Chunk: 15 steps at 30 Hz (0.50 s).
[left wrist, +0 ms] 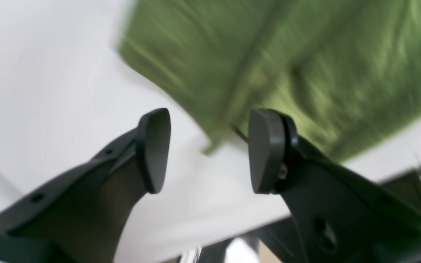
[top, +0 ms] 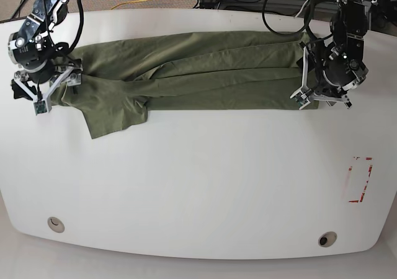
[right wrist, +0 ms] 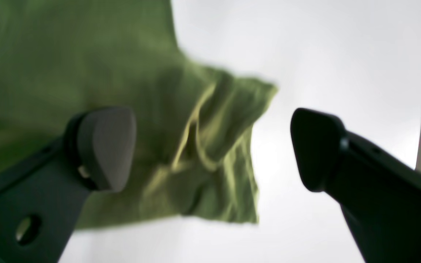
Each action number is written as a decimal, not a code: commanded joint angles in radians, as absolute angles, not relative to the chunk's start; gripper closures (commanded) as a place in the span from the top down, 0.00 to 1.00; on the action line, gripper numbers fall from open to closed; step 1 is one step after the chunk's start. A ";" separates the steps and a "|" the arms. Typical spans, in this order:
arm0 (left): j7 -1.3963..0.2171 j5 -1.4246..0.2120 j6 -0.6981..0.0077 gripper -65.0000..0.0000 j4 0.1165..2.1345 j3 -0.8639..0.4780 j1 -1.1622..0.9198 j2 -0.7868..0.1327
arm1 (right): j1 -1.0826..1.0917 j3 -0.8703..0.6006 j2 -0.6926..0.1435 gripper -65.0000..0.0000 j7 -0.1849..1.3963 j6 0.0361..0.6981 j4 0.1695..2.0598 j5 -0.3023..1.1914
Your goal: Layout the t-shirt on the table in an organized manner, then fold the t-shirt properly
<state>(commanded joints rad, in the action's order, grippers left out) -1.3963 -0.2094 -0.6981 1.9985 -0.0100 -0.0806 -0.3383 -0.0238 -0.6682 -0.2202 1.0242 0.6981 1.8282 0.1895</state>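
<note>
Across the far half of the glossy white tabletop [top: 198, 186], the soft, wrinkly olive-green cotton t-shirt [top: 192, 74] is lying stretched in a long bunched band. I am holding my left gripper [left wrist: 210, 149] partly open over its hem corner, and my right gripper [right wrist: 214, 146] is gaping over a crumpled sleeve. I am judging the cloth light and limp, so pinching seamed edges should grip best.
</note>
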 joint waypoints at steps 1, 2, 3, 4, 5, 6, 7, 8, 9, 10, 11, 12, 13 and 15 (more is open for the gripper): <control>-1.396 -0.209 -0.698 0.49 1.998 -0.010 -0.074 -0.334 | -0.007 -0.665 -0.220 1.00 1.023 0.698 1.810 0.191; -1.396 -0.209 -0.698 0.49 1.998 -0.010 -0.061 -0.325 | 0.028 -0.659 -0.220 1.00 1.023 0.698 1.767 0.191; -1.396 -0.206 -0.698 0.49 1.998 -0.010 -0.047 -0.321 | 0.061 -0.653 -0.220 1.00 1.021 0.698 1.716 0.189; -1.396 -0.206 -0.698 0.49 1.998 -0.010 -0.038 -0.321 | 0.090 -0.648 -0.220 1.00 1.021 0.698 1.670 0.189; -1.396 -0.206 -0.698 0.49 1.998 -0.010 -0.027 -0.321 | 0.119 -0.639 -0.222 1.00 1.020 0.698 1.623 0.189; -1.396 -0.206 -0.698 0.49 1.998 -0.010 -0.016 -0.321 | 0.153 -0.630 -0.222 1.00 1.018 0.698 1.573 0.186; -1.396 -0.206 -0.698 0.49 1.998 -0.010 -0.007 -0.321 | 0.179 -0.624 -0.222 1.00 1.015 0.698 1.532 0.185; -1.396 -0.206 -0.698 0.49 1.998 -0.010 0.002 -0.321 | 0.205 -0.616 -0.222 1.00 1.001 0.698 1.483 0.185; -1.396 -0.206 -0.698 0.49 1.998 -0.010 0.008 -0.321 | 0.214 -0.616 -0.222 1.00 0.993 0.698 1.465 0.183; -1.396 -0.206 -0.698 0.49 1.997 -0.010 0.015 -0.321 | 0.236 -0.616 -0.222 1.00 0.972 0.698 1.419 0.183; -1.396 -0.206 -0.698 0.49 1.997 -0.010 0.019 -0.321 | 0.248 -0.615 -0.222 1.00 0.955 0.698 1.386 0.183; -1.396 -0.206 -0.698 0.49 1.997 -0.010 0.022 -0.321 | 0.254 -0.615 -0.222 1.00 0.946 0.698 1.368 0.183; -1.396 -0.205 -0.698 0.49 1.997 -0.010 0.027 -0.321 | 0.265 -0.613 -0.222 1.00 0.926 0.698 1.331 0.182; -1.396 -0.203 -0.698 0.49 1.997 -0.012 0.030 -0.321 | 0.283 -0.598 -0.225 1.00 0.908 0.698 1.282 0.182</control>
